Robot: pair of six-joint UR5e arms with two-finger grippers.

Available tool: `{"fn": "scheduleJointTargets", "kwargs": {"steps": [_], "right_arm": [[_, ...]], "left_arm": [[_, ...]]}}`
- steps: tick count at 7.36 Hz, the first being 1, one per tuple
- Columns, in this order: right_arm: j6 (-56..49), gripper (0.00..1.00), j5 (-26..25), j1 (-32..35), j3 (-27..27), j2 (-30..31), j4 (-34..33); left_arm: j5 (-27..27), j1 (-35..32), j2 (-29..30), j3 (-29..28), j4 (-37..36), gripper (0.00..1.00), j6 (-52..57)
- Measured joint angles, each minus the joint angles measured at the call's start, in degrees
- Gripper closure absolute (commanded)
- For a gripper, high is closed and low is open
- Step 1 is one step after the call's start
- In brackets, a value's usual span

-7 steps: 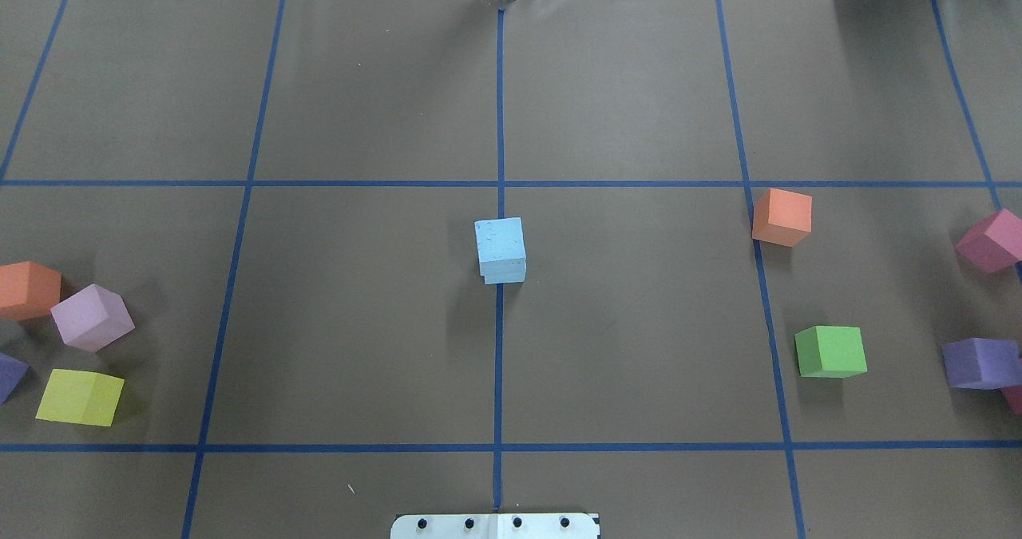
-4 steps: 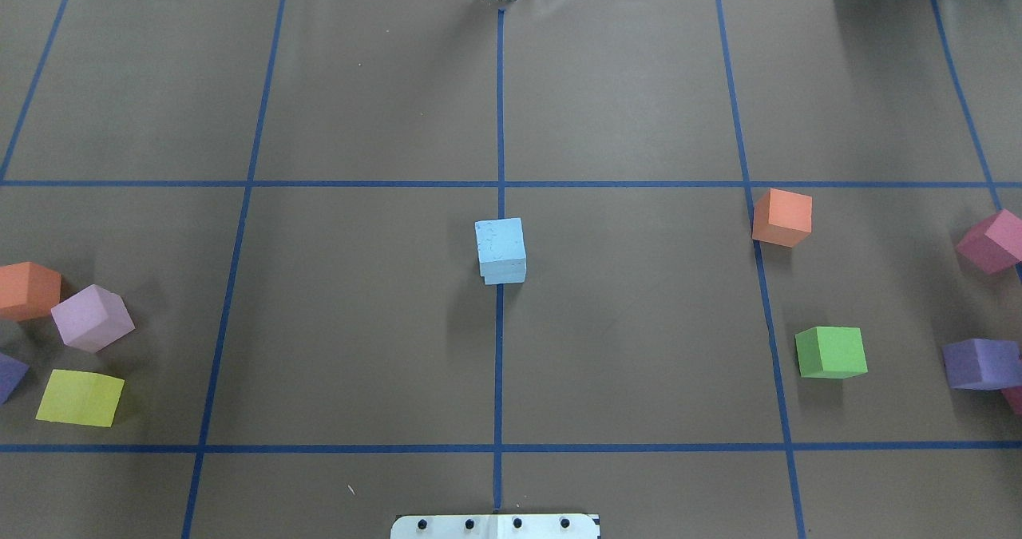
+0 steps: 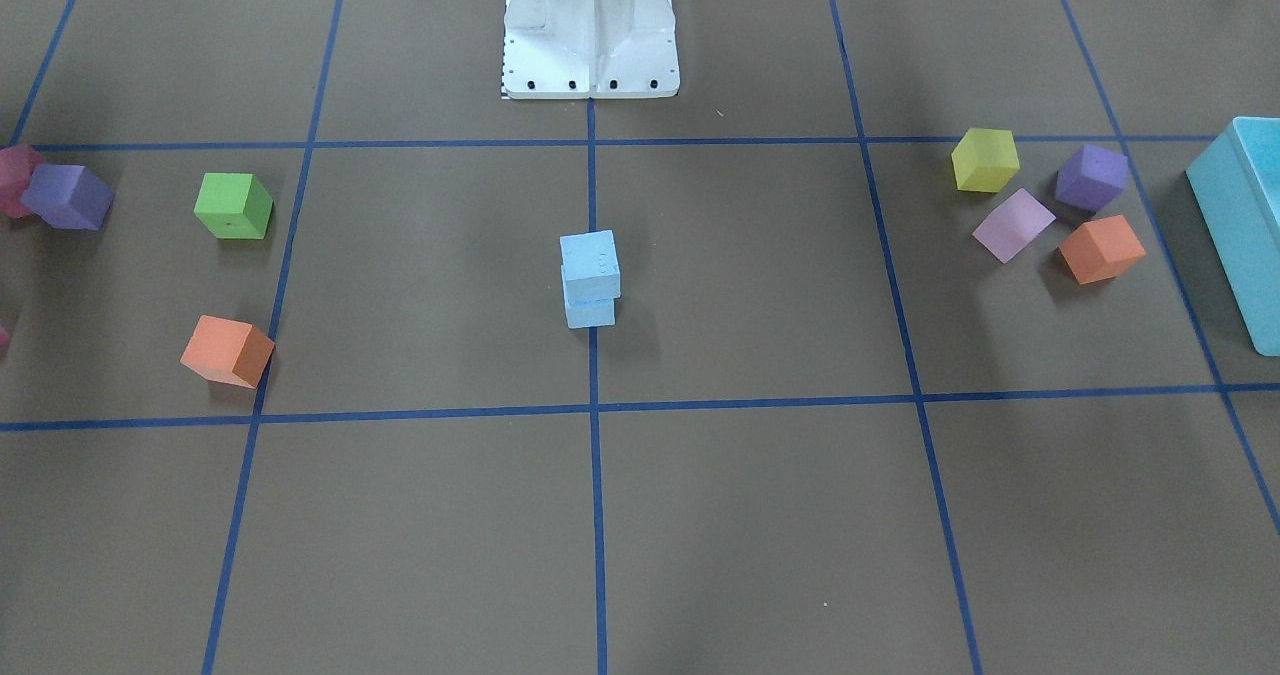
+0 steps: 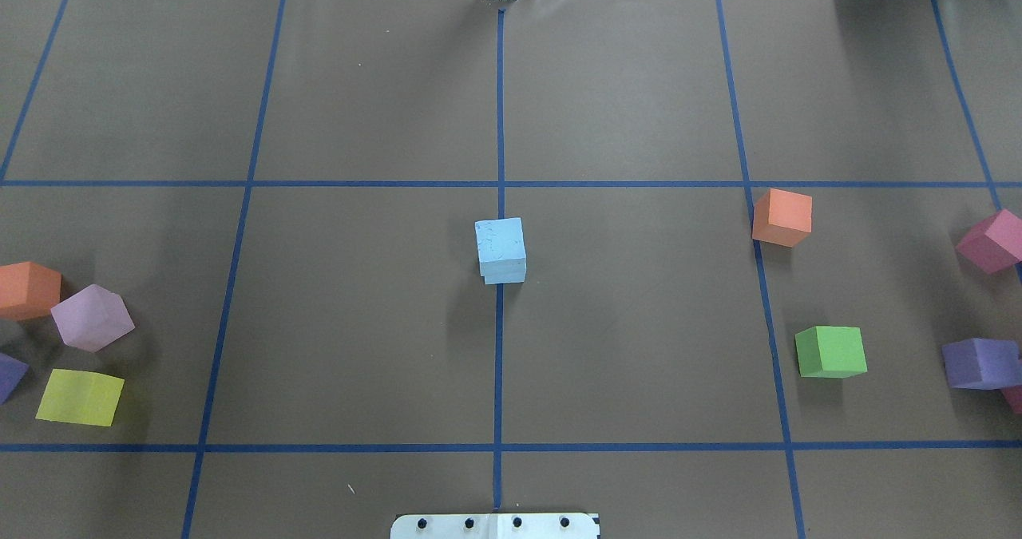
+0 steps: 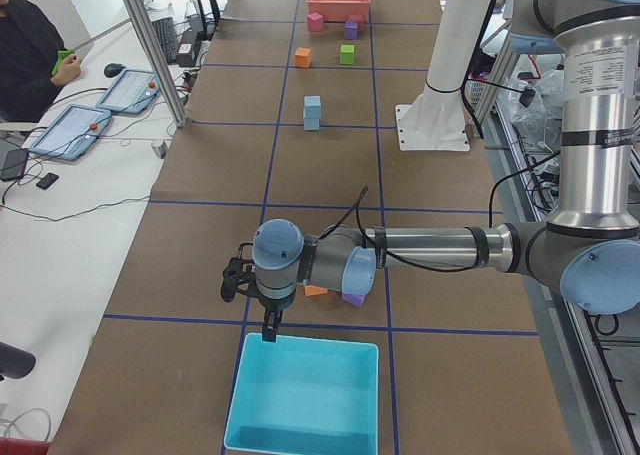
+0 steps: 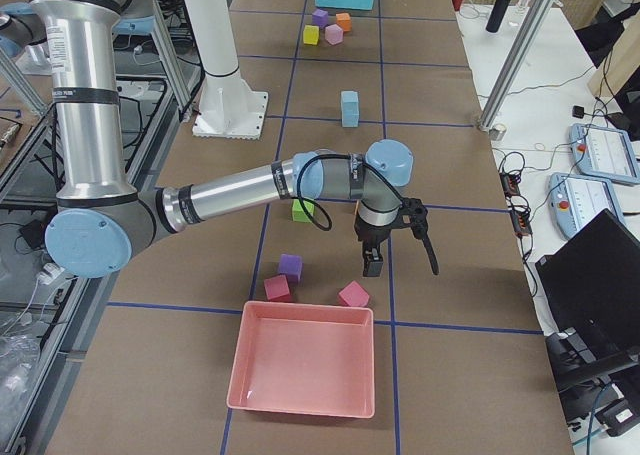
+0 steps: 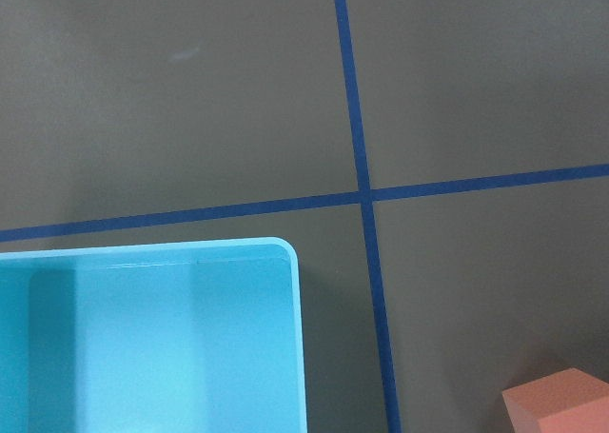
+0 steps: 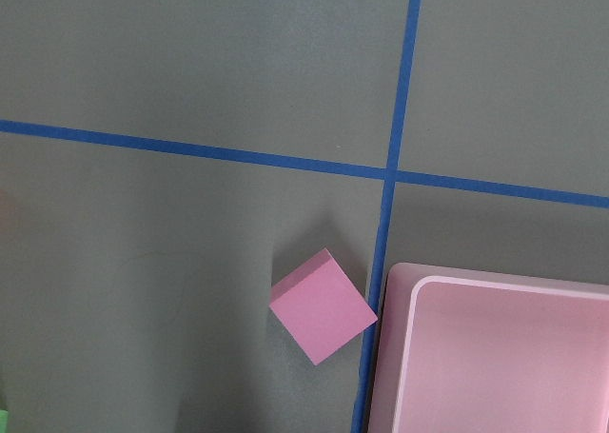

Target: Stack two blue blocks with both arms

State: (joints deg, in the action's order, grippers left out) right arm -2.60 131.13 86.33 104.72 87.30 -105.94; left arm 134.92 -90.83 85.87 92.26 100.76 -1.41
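Two sky-blue blocks stand stacked at the table's centre on the blue tape line: the upper block (image 4: 501,239) rests on the lower block (image 4: 505,273), slightly offset. The stack also shows in the front view (image 3: 590,255). No arm or gripper is near it. The left gripper (image 5: 250,310) hangs over the near rim of the turquoise box (image 5: 305,395), far from the stack. The right gripper (image 6: 402,265) hangs above the pink cubes near the pink tray (image 6: 305,367). I cannot tell whether either is open or shut. The wrist views show no fingers.
On the robot's left lie orange (image 4: 28,289), lilac (image 4: 92,317), yellow (image 4: 80,397) and purple cubes. On its right lie orange (image 4: 782,216), green (image 4: 830,351), purple (image 4: 978,363) and pink (image 4: 992,240) cubes. The white base (image 3: 590,25) stands at the near edge.
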Motion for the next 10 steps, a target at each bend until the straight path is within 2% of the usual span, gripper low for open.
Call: {"fn": "scheduleJointTargets", "kwargs": {"steps": [2,5,10], "right_arm": [[0.8,0.0,0.0,-0.1,-0.5,0.3,0.1],[0.8,0.0,0.1,-0.5,-5.0,-0.7,0.4],[1.0,0.0,0.1,-0.9,-5.7,-0.9,0.8]], "left_arm": [[0.4,-0.3,-0.7,-0.1,-0.7,0.02,0.0],[0.4,-0.4,-1.0,0.0,-0.6,0.02,0.0],[0.4,-0.4,-1.1,0.0,-0.5,0.02,0.0]]}}
